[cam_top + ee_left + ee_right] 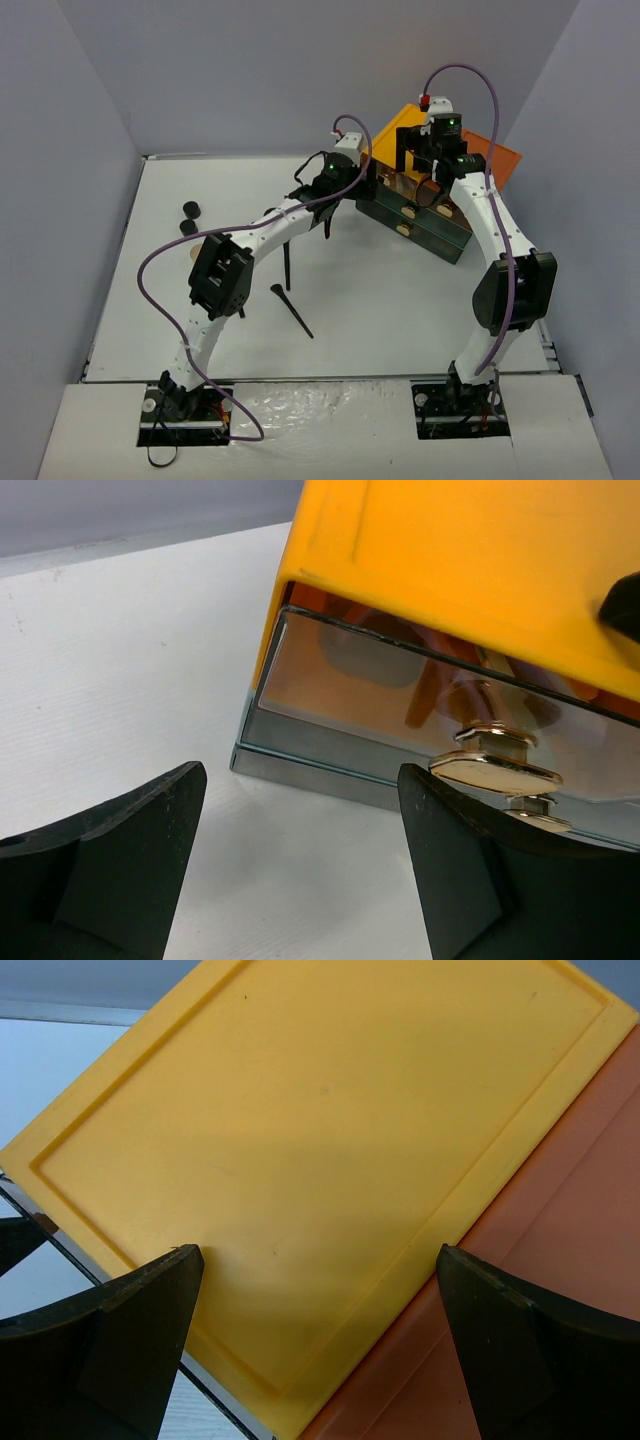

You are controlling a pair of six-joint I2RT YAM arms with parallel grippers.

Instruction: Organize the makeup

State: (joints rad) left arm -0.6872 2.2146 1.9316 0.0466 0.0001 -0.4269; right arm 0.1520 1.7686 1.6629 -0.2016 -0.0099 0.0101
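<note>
A: What is the left claw (300,780) doing?

B: It is spread wide with nothing in it, well above the table (130,650). Just ahead of it stands the drawer box (300,695), and the gold knob (495,770) of a drawer sits ahead of its right finger, not between the two.

A: And the right claw (318,1255)?

B: It is also spread and empty, hanging above the orange top (300,1140) of the same box.

A: Where is the makeup?

B: All of it is to the left of the left claw, some of it close by. One brush (291,311) lies flat on the table, with a second dark stick (287,268) near it. Two round black jars (191,209) sit farther off, beyond the left arm's elbow. Neither claw is touching any of it.

A: So which step is this?

B: I judge it to be opening a drawer, before any item gets stowed.

A: What does the next move call for?

B: The left claw probably has to slide to its right until the knob sits between the fingers. Then it closes on the knob and pulls straight back. The knob is small and smooth, so an off-centre pinch could slip.
</note>
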